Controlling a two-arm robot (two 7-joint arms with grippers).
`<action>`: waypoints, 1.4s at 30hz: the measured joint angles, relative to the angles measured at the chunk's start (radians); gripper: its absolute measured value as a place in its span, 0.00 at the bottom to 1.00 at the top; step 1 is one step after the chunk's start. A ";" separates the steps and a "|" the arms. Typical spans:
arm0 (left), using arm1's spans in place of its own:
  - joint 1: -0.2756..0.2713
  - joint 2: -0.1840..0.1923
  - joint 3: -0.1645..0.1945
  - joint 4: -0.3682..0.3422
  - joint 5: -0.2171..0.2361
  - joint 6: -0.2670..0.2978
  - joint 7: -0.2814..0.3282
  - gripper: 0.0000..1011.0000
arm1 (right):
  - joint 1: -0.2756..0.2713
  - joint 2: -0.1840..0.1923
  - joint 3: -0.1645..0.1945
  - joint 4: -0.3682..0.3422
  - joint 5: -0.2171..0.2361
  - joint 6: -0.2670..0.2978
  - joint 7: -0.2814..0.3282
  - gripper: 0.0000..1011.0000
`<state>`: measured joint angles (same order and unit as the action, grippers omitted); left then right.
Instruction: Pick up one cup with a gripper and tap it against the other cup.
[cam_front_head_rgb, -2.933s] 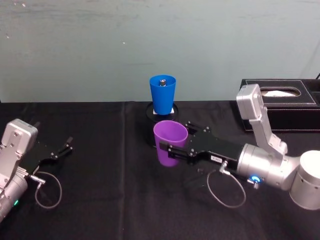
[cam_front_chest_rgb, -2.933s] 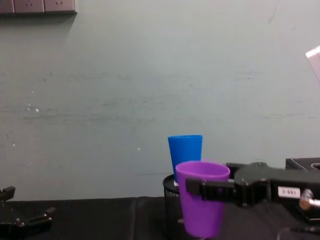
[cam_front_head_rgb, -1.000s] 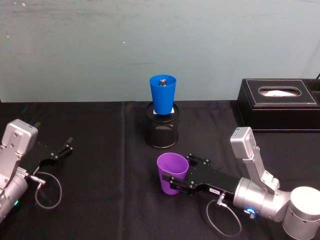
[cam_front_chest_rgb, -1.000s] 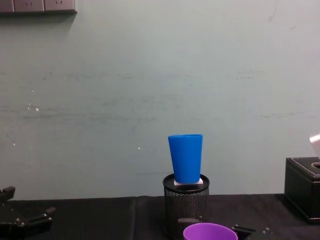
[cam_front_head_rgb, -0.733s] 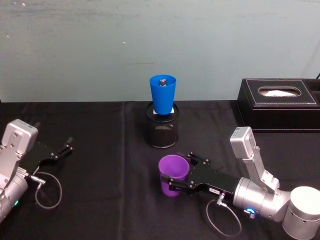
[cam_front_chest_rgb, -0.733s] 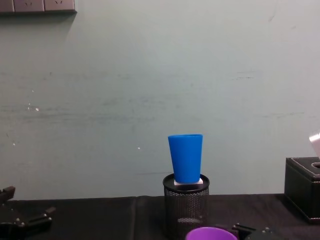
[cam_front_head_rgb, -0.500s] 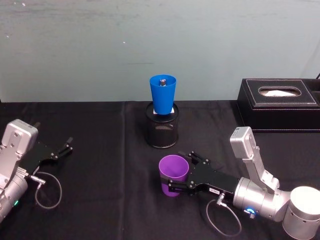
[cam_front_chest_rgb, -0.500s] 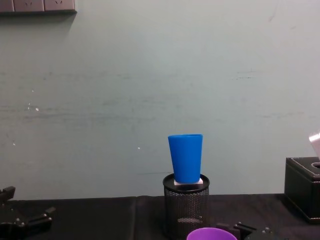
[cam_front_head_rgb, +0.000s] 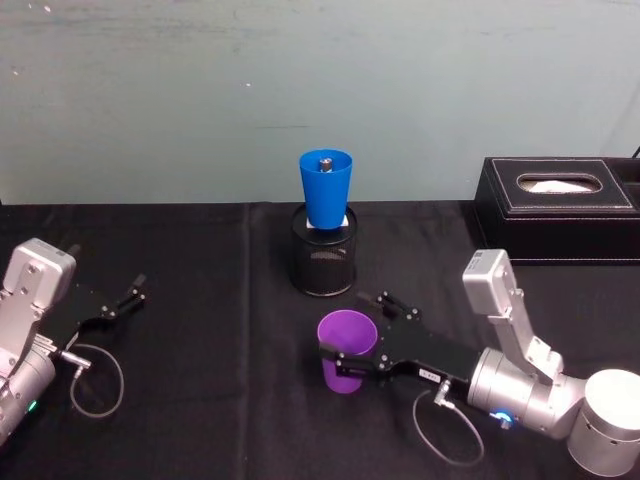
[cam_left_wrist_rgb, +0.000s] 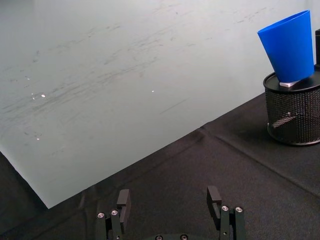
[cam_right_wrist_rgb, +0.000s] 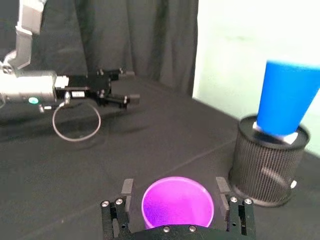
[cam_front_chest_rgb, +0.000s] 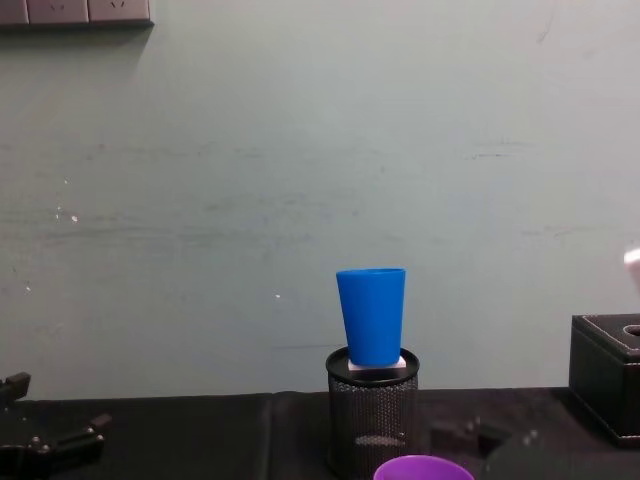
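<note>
purple cup (cam_front_head_rgb: 347, 351) upright on the black table (cam_front_head_rgb: 210, 400), in front of the mesh holder (cam_front_head_rgb: 323, 264) carrying the blue cup (cam_front_head_rgb: 326, 187); right gripper (cam_front_head_rgb: 352, 331) jaws spread, straddling it, contact unclear; left gripper (cam_front_head_rgb: 120, 302) open, parked far left

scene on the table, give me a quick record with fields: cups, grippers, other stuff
purple cup: upright on the black table, in front of the pen holder
blue cup: upright on top of the black mesh pen holder, a small object inside it
right gripper: open, jaws either side of the purple cup, a gap at each side in the right wrist view
left gripper: open, parked at the table's left side, holding nothing
tissue box: black, back right of the table
</note>
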<state>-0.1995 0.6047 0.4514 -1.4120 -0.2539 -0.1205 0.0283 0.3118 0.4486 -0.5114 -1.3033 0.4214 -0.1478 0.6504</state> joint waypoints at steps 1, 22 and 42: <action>0.000 0.000 0.000 0.000 0.000 0.000 0.000 0.99 | -0.003 0.002 0.004 -0.008 -0.002 -0.006 -0.004 0.99; 0.000 0.000 0.000 0.000 0.000 0.000 0.000 0.99 | -0.159 -0.042 0.211 -0.151 -0.046 0.097 -0.394 0.99; 0.000 0.000 0.000 0.000 0.000 0.000 0.000 0.99 | -0.129 -0.076 0.204 -0.118 -0.142 0.206 -0.415 0.99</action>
<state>-0.1995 0.6047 0.4514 -1.4120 -0.2539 -0.1205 0.0283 0.1831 0.3730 -0.3077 -1.4217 0.2793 0.0578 0.2355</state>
